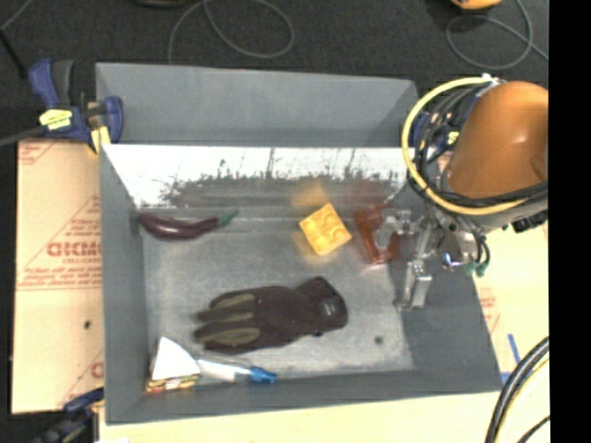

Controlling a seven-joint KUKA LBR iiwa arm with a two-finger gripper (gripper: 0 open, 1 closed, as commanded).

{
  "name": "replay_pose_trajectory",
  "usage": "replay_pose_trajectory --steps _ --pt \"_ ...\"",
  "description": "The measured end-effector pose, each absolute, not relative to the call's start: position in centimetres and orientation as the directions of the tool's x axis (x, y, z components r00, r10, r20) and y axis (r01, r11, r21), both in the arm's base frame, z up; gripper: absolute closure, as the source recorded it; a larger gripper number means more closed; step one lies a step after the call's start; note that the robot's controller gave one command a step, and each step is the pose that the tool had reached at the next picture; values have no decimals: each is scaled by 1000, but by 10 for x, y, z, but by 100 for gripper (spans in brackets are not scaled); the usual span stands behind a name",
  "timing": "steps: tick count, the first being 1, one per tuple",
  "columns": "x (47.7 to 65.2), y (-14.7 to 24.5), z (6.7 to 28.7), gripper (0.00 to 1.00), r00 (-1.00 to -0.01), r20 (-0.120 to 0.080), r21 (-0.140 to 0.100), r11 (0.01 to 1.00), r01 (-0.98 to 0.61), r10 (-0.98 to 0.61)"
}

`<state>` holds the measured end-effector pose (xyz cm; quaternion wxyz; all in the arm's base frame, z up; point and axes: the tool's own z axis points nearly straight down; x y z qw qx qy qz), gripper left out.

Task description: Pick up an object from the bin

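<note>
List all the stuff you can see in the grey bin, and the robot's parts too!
toy aubergine: one, purple, back wall, left
block: one, yellow, back, middle
red thing: one, see-through red, kind unclear, beside the hand
glove: one, dark, middle of the floor
paper piece: one, white, front left corner
pen: one, white with a blue tip, front, beside the paper piece
bin: one, grey
hand: one, silvery, right side of the bin
wrist cover: one, orange, above the hand
</note>
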<state>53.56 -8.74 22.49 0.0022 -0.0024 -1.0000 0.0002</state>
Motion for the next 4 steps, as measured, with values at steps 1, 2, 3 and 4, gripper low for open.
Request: replay_pose_trajectory --steps 1,2,3,4 --pt "537 -87 229 0 -1000 -3 -2 1000 2 2" --pt "529 -68 209 0 -999 -7 -2 999 36 36" --pt "512 -52 188 0 -999 -4 0 999 35 35" --pt "508 -42 165 0 -998 -9 -1 999 54 54"
